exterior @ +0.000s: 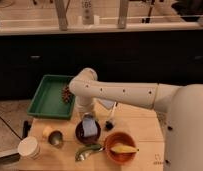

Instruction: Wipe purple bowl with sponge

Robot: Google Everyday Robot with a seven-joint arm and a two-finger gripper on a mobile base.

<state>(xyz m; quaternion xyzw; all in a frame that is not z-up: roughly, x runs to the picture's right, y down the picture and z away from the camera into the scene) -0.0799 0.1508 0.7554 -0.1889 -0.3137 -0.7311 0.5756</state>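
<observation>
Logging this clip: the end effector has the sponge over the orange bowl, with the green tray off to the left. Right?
Wrong bowl. In the camera view the end effector has the sponge over the purple bowl; the orange bowl sits beside it. The green tray is to the left.

Small round purple bowl [88, 134], very dark and almost black, upright on the pale wooden tabletop, just left of an orange bowl. Pale blue-grey sponge [89, 124], roughly rectangular, held above the bowl against its dark interior, covering much of the middle. Gripper [88, 119] directly over the bowl, at the top of the sponge.
</observation>
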